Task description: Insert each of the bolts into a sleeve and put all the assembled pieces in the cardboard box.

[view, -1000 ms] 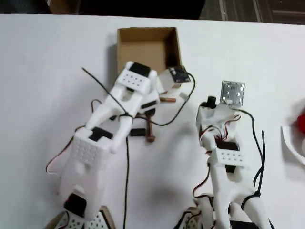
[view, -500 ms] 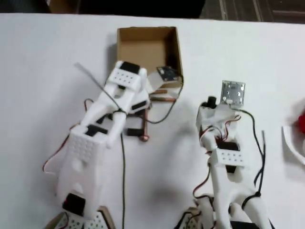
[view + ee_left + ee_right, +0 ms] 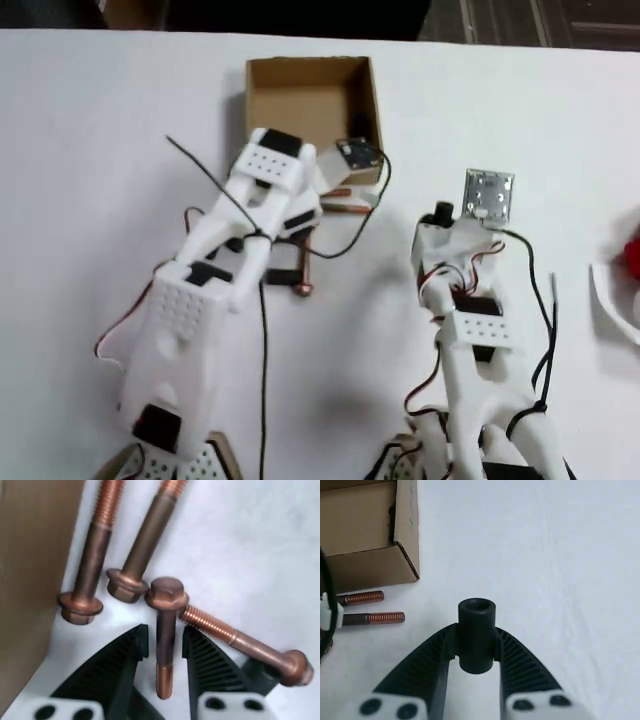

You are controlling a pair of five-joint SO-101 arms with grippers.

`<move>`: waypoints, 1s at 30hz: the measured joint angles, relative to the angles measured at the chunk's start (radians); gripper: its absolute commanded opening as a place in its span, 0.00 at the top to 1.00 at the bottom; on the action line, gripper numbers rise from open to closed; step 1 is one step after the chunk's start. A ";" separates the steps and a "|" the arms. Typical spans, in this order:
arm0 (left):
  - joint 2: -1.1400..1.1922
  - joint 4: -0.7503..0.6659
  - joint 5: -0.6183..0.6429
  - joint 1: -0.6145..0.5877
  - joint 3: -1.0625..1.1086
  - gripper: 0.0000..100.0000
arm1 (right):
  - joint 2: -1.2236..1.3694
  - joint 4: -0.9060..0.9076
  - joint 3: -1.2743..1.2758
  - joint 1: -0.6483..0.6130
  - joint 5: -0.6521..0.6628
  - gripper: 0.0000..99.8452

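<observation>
A white table [image 3: 90, 150] spreads across the high view, evenly lit, with soft grey shadows on it. Beyond its far edge lies a dark strip [image 3: 300, 15], with a brown patch [image 3: 125, 10] toward one end and pale grey lines [image 3: 500, 20] toward the other. At the table's side edge sits a white curved rim [image 3: 610, 300] with something red [image 3: 632, 258] beside it
</observation>
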 measured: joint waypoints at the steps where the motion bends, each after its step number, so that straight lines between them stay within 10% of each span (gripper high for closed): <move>1: 0.002 0.000 0.005 0.000 -0.002 0.87 | 0.000 0.000 0.000 0.000 0.000 0.98; 30: -0.051 0.120 0.066 0.006 -0.026 0.97 | 0.000 0.000 0.014 0.000 0.000 0.98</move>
